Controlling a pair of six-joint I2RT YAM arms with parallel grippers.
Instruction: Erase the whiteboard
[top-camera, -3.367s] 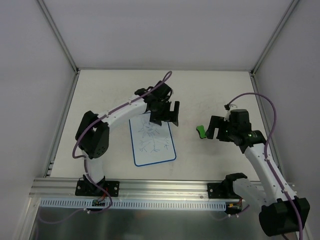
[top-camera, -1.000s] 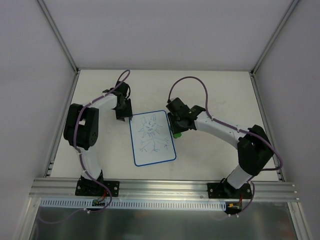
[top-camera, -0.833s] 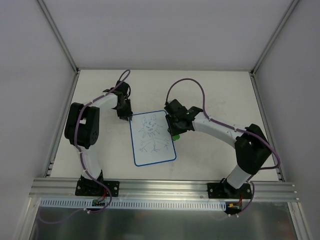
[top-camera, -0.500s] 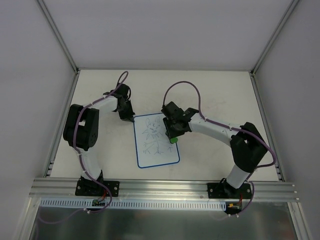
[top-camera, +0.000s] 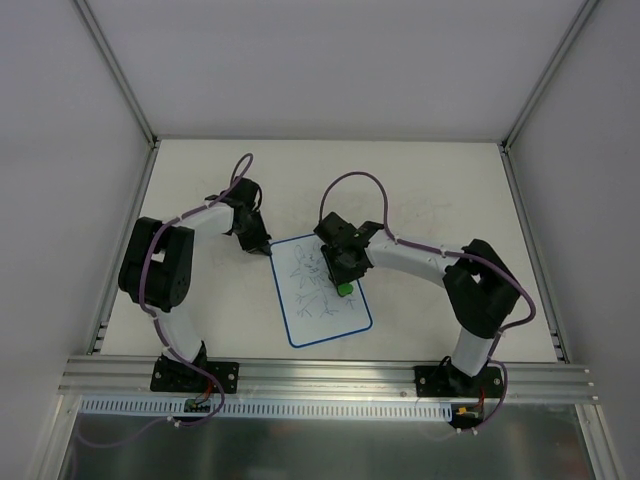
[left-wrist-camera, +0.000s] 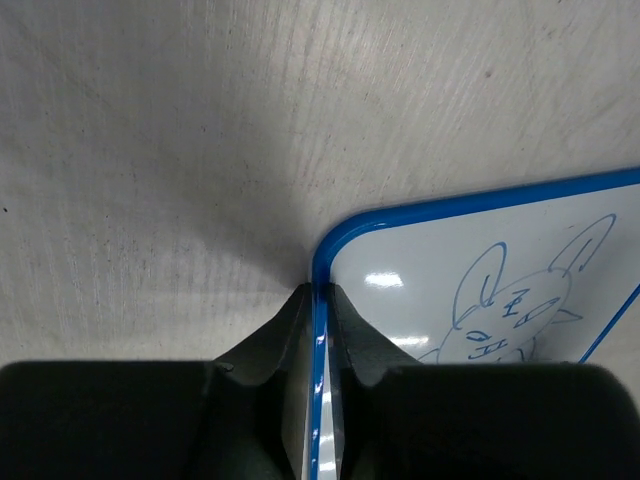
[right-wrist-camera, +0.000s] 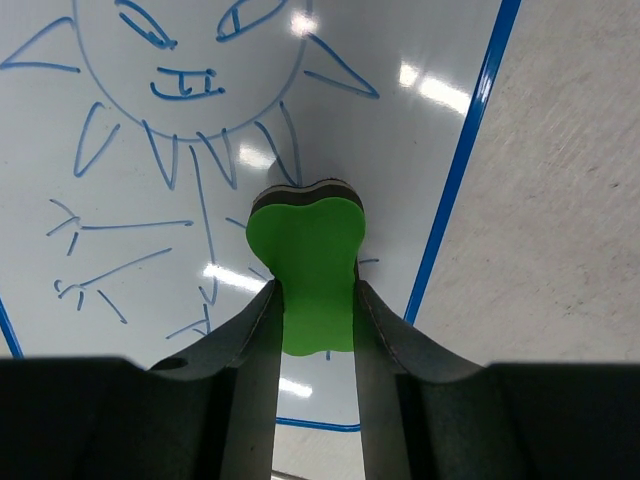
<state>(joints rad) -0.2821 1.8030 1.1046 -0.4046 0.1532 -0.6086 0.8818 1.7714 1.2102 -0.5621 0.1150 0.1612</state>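
The whiteboard (top-camera: 328, 318), white with a thin blue rim, lies flat on the table and carries a blue sun-face scribble. My left gripper (top-camera: 263, 244) is at its far left corner. In the left wrist view the left gripper (left-wrist-camera: 320, 296) pinches the blue rim of the whiteboard (left-wrist-camera: 470, 262), one finger on each side. My right gripper (top-camera: 343, 277) is over the board's right half, shut on a green bone-shaped block (top-camera: 343, 289). From the right wrist, the green block (right-wrist-camera: 308, 248) sits against the whiteboard (right-wrist-camera: 120, 140) just below the drawn face, between the right gripper's (right-wrist-camera: 313, 300) fingers.
The off-white table (top-camera: 440, 190) has white walls on three sides. An aluminium rail (top-camera: 320, 377) runs along its near edge by the arm bases. Purple cables loop above both arms.
The board has slid and turned toward the right and the near edge. My right gripper moved left over the drawing with the green block. The left gripper closed on the board's corner rim.
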